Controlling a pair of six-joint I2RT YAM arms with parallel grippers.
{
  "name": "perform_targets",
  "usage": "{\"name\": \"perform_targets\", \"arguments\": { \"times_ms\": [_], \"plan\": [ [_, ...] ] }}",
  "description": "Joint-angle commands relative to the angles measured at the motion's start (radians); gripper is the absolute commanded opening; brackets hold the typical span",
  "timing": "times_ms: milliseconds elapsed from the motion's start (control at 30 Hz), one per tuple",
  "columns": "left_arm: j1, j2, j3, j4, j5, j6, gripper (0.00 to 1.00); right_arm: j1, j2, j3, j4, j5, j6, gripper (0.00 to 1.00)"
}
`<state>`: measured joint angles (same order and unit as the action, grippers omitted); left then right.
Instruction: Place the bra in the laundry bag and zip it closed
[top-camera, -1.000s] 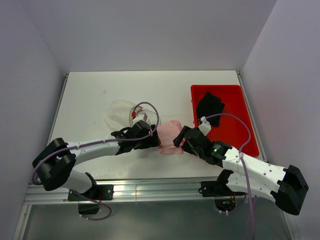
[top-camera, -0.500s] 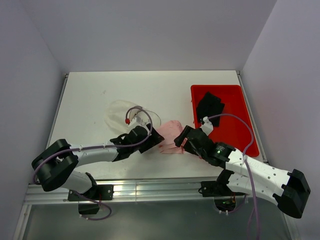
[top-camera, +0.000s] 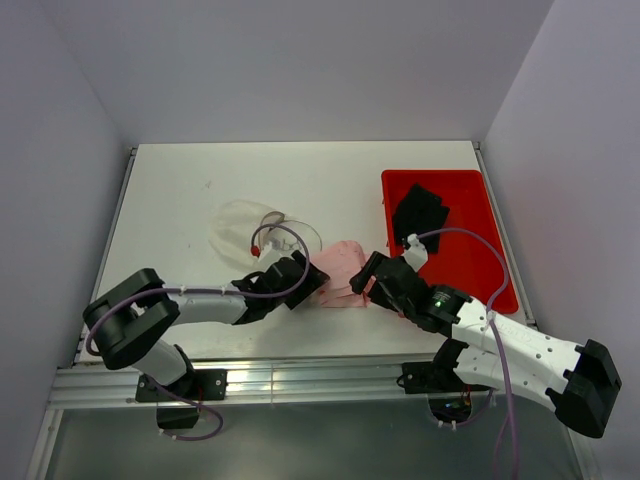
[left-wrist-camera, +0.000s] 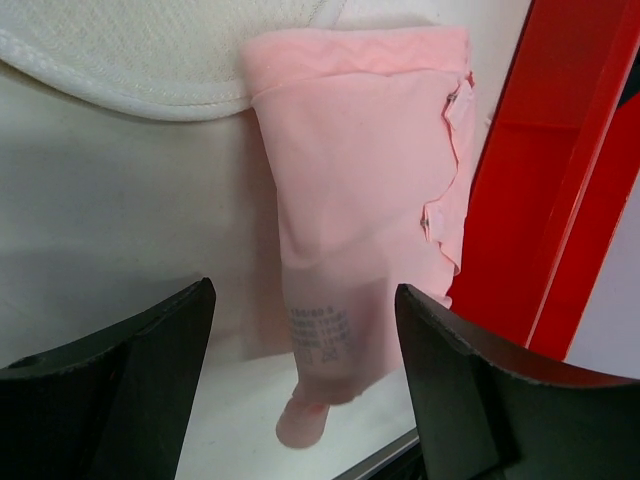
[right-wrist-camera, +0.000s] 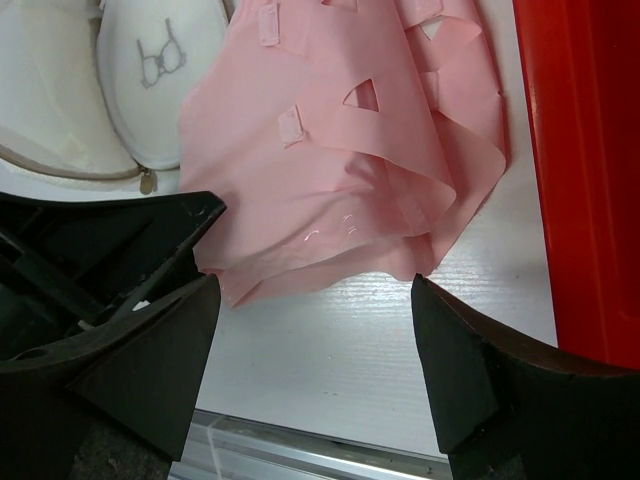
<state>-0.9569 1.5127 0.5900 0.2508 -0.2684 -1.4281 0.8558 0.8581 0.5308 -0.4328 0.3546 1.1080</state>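
Lying flat on the table (top-camera: 190, 180), the bra (top-camera: 340, 270) sits between the bag (top-camera: 240, 225) and the red bin (top-camera: 470, 262), its edge against the bag's rim. The left gripper (top-camera: 308, 280) and right gripper (top-camera: 368, 282) flank it, jaws spread, holding nothing. A good pick probably means one gripper pinching a bunched fold near the middle, so no strap trails, leaving the other free for the bag's mouth.

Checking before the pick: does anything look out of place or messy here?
Nothing damaged or spilled. The bra lies crumpled on the table beside the laundry bag, not inside it; left gripper and right gripper are open.
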Motion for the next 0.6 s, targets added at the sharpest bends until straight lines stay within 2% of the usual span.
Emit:
{"name": "perform_targets", "arguments": {
  "times_ms": [0,233,333,433,467,533,567],
  "plan": [
    [-0.009,0.046,0.048,0.08,-0.031,-0.057,0.79,-0.008,-0.021,-0.011,0.0,0.03,0.012,0.84],
    [-0.014,0.099,0.045,0.163,-0.032,-0.075,0.73,-0.011,-0.021,-0.017,0.005,0.029,0.01,0.84],
    [-0.014,0.109,0.059,0.168,-0.034,-0.06,0.67,-0.009,-0.016,-0.02,0.011,0.026,0.01,0.84],
    [-0.014,0.124,0.068,0.174,-0.022,-0.045,0.56,-0.012,-0.011,-0.015,0.011,0.026,0.007,0.84],
    [-0.014,0.129,0.068,0.182,-0.019,-0.037,0.48,-0.012,-0.01,-0.012,0.009,0.024,0.006,0.84],
    [-0.014,0.135,0.068,0.194,-0.011,-0.028,0.4,-0.011,-0.008,-0.011,0.011,0.024,0.003,0.84],
    [-0.014,0.141,0.07,0.199,-0.005,-0.023,0.32,-0.012,-0.008,-0.008,0.011,0.021,0.001,0.84]
  ]
}}
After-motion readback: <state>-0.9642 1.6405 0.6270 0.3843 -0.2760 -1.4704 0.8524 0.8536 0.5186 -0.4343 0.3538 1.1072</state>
